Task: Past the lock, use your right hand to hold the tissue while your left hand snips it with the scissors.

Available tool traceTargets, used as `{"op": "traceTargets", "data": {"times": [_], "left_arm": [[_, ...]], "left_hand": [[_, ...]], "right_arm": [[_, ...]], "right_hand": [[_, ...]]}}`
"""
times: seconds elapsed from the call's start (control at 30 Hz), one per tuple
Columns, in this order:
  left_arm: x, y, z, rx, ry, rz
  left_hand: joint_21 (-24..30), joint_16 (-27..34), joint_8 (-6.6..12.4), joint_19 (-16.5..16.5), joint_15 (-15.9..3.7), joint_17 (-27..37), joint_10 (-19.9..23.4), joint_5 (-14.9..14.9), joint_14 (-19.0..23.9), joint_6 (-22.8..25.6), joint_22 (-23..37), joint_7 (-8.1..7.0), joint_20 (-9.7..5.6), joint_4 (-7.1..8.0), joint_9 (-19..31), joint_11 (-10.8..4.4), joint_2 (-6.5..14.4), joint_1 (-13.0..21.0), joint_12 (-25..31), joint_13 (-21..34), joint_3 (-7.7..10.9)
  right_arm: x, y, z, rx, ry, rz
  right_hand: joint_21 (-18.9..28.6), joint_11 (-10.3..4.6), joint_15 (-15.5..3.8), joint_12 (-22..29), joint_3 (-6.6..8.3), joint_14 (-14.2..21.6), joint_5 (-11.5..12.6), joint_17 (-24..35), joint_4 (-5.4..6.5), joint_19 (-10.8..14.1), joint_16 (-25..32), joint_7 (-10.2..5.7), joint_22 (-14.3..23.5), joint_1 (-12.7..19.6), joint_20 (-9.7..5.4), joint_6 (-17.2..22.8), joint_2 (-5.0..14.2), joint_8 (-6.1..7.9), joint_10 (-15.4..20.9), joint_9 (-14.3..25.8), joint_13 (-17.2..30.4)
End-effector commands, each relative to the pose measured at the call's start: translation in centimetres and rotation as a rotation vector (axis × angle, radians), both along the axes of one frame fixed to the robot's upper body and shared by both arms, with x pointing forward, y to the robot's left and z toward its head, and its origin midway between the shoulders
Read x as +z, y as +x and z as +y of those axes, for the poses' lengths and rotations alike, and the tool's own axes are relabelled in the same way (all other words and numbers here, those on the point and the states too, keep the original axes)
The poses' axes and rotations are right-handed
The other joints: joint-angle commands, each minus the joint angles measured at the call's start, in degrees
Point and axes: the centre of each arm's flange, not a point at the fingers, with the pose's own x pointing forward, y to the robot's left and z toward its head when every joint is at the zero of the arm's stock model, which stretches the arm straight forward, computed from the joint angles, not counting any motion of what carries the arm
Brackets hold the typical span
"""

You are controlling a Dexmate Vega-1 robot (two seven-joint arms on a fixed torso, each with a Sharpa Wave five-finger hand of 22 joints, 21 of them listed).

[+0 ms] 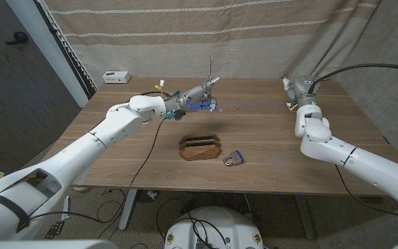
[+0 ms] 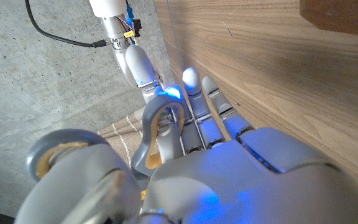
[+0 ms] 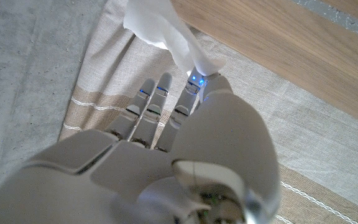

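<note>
My left hand (image 1: 197, 102) hovers over the middle of the table and grips the scissors (image 1: 211, 79), whose blades point up. The grey handle loops (image 2: 160, 127) sit around its fingers in the left wrist view. Nearer the front lies the padlock (image 1: 232, 160) with a blue body, beside a wooden block. My right arm ends at the table's far right corner (image 1: 298, 86). There my right hand (image 3: 185, 155) pinches a white tissue (image 3: 163, 28) at its fingertips, in front of the striped curtain. The two hands are well apart.
A wooden block (image 1: 200, 146) with two slots stands at front centre, just left of the padlock. A small white box (image 1: 116, 76) sits at the far left corner. A striped curtain (image 1: 254, 34) hangs close behind the table. A cable (image 1: 150, 149) crosses the left half.
</note>
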Motion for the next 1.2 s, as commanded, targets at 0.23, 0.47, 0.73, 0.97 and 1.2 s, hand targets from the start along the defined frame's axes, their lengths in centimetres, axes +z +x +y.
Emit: {"op": "traceTargets", "data": {"times": [0.23, 0.47, 0.73, 0.97, 1.2], "left_arm": [[0.0, 0.5, -0.9, -0.03, 0.017, 0.008], [0.1, 1.3, -2.2, -0.086, 0.058, 0.024], [0.2, 1.8, -3.0, -0.112, 0.055, 0.028], [0.3, 2.0, -3.0, -0.115, 0.057, 0.032], [0.3, 2.0, -3.1, -0.114, 0.051, 0.028]], "left_hand": [[-0.05, 0.4, 0.47, 0.36, -4.56, 0.28, 4.34, 0.2, 0.47, 1.93, 0.12, 1.74, -0.02, -2.19, 0.16, -3.67, -0.36, 0.23, 13.6, 4.02, -2.66], [-0.09, 0.42, 0.52, 0.35, -4.56, 0.31, 4.36, 0.24, 0.46, 1.97, 0.11, 1.85, 0.0, -2.17, 0.13, -3.59, -0.35, 0.23, 13.61, 4.02, -2.66], [-0.1, 0.32, 0.32, 0.39, -4.54, 0.13, 4.37, 0.3, 0.48, 1.85, 0.17, 1.76, -0.05, -2.15, -0.21, -3.69, -0.33, 0.24, 13.6, 4.02, -2.66], [-0.12, 0.33, 0.38, 0.41, -4.58, 0.22, 4.37, 0.34, 0.36, 1.88, 0.17, 1.84, -0.05, -2.13, -0.18, -3.67, -0.32, 0.25, 13.6, 4.02, -2.66], [-0.16, 0.29, 0.51, 0.37, -4.63, 0.1, 4.54, 0.39, 0.45, 1.97, 0.21, 1.9, -0.09, -2.13, -0.12, -3.66, -0.31, 0.28, 13.64, 4.02, -2.65]], "right_arm": [[0.8, -0.5, -0.3, 0.042, -0.105, -0.055], [0.5, -0.1, -1.0, 0.073, -0.131, -0.095], [0.4, -0.1, -1.5, 0.097, -0.158, -0.134], [0.2, -0.1, -1.6, 0.121, -0.171, -0.146], [-0.1, 0.4, -1.6, 0.154, -0.178, -0.167]], "right_hand": [[1.62, -0.01, -10.43, 1.03, 1.7, 1.45, -1.19, 1.01, 1.14, -0.75, 1.31, -1.01, 0.95, 1.2, -6.12, -1.37, 0.56, 0.01, -1.79, 1.44, 6.34], [4.23, 0.2, -10.56, 2.64, 5.28, 2.75, -2.59, 2.57, 2.83, -1.84, 2.63, -1.41, 2.64, 2.83, -6.86, -3.57, 0.68, -0.06, -5.45, 3.8, 10.32], [9.33, -0.01, -10.62, 4.75, 8.86, 3.13, -4.52, 5.17, 5.1, -3.84, 4.06, -1.66, 5.29, 3.75, -7.93, -4.71, 0.5, -0.45, -9.61, 5.91, 14.49], [18.48, 0.02, -10.64, 6.01, 11.09, 2.55, -6.27, 9.31, 6.01, -6.41, 5.91, -1.72, 9.26, 4.56, -8.29, -5.96, 0.56, -0.95, -12.9, 8.77, 16.23], [62.41, -0.2, -10.55, 9.4, 14.86, 13.3, -8.22, 17.03, 8.31, -16.03, 8.66, -1.92, -2.09, 1.37, -7.93, -6.88, 0.34, -3.32, -19.05, 10.84, 20.41]]}}
